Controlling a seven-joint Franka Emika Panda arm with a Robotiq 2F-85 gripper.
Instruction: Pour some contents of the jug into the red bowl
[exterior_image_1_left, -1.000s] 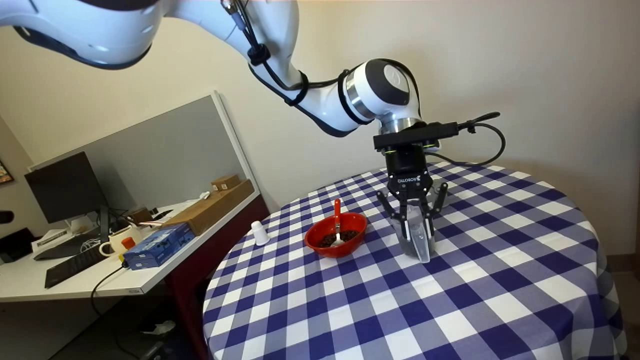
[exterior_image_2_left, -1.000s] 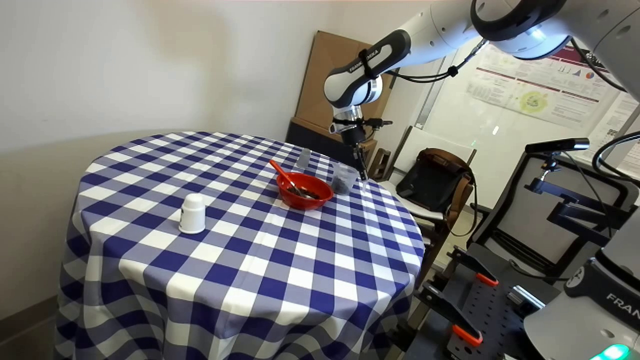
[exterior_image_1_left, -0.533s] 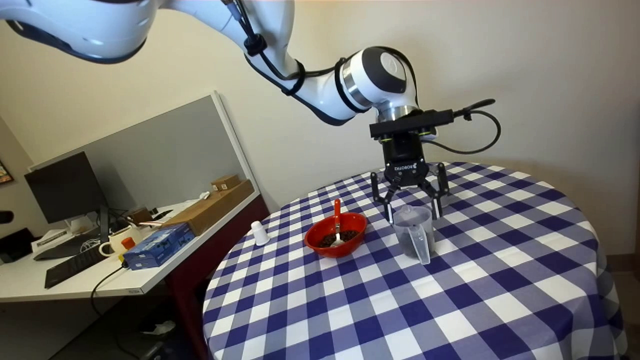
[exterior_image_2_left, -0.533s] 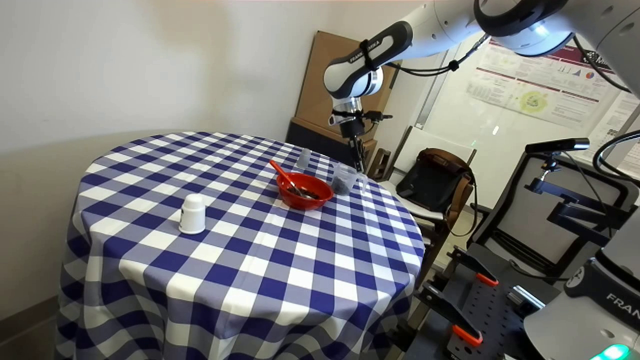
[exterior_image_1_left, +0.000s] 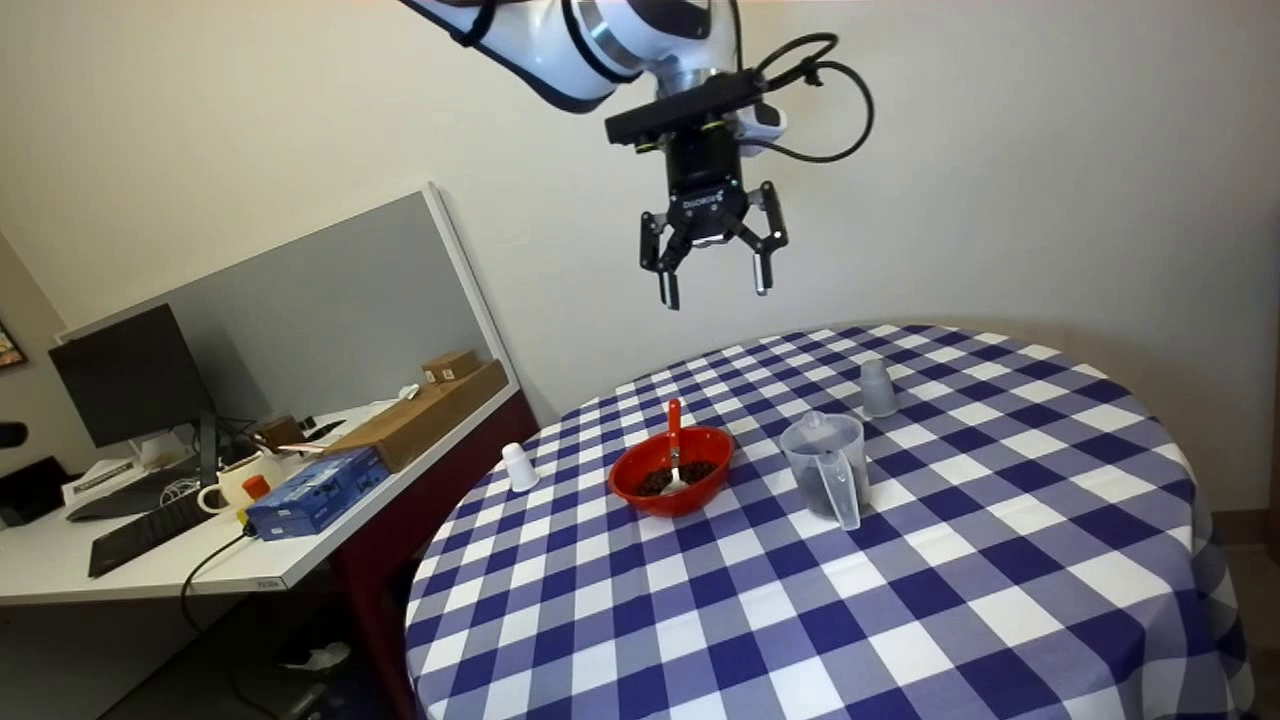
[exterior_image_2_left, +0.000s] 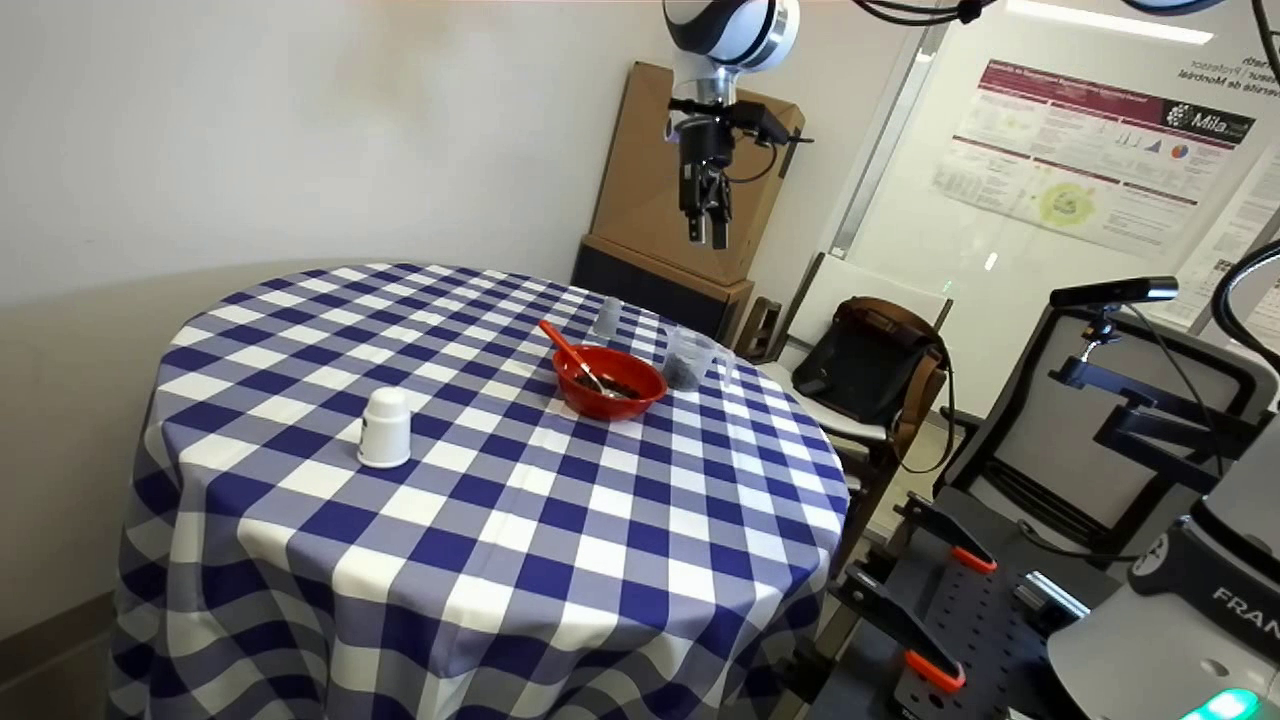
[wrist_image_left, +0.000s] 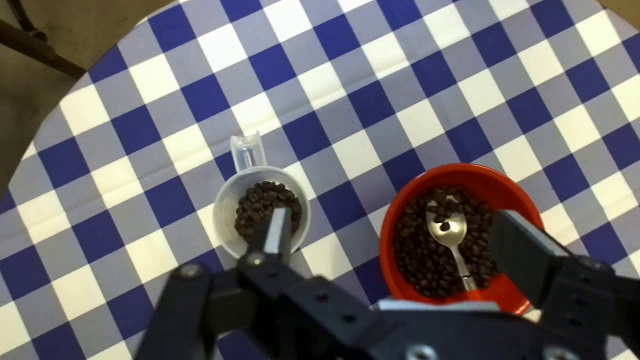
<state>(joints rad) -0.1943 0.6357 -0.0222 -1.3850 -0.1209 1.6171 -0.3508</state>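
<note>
Jaws have risen to upper centre in both exterior views, spread wide, gripping nothing; pale wall (exterior_image_1_left: 1000, 180) behind gingham-covered round bench (exterior_image_1_left: 800, 610), translucent jug (exterior_image_1_left: 825, 465), glossy red bowl (wrist_image_left: 497, 187)

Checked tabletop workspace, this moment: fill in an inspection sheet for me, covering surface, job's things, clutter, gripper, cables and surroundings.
Surface: blue-and-white checked tablecloth, lightly creased.
Job's things: jug upright, dark beans inside; red bowl beside it, apart, holding more beans and a red-handled spoon.
Clutter: white container and small clear cup, both standing on the tablecloth.
Gripper: open, holding nothing, hanging above the tablecloth.
Cables: black cable loops out beside the gripper; another cable hangs off the desk.
Surroundings: desk with monitor; chair with bag.
</note>
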